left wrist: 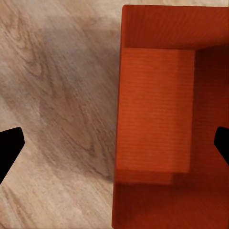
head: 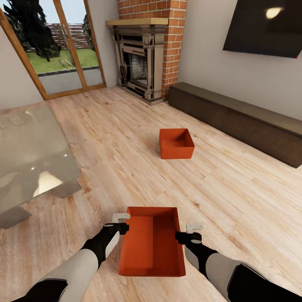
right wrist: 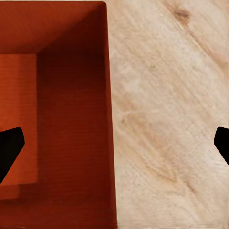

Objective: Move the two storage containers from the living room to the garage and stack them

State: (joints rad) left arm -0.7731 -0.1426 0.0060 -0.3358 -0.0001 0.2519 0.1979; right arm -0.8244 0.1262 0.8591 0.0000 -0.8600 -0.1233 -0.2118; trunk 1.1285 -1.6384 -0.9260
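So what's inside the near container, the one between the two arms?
Nothing shows inside the near container: the head and wrist views show bare ribbed orange floor and walls. Each open end effector, left and right, straddles a side wall. The plank floor under it is hidden.

Glass desk (head: 29,155) at left on the wood plank flooring (head: 235,188). Brick fireplace (head: 144,58) ahead, glass doors (head: 58,46) beside it. Black TV (head: 264,27) above long dark cabinet (head: 239,119).

An orange-red container (right wrist: 71,119) lies beside light wood plank floor (right wrist: 167,119); the right pincer (right wrist: 114,148) straddles its ribbed wall, dark fingertips (right wrist: 9,148) spread wide apart.
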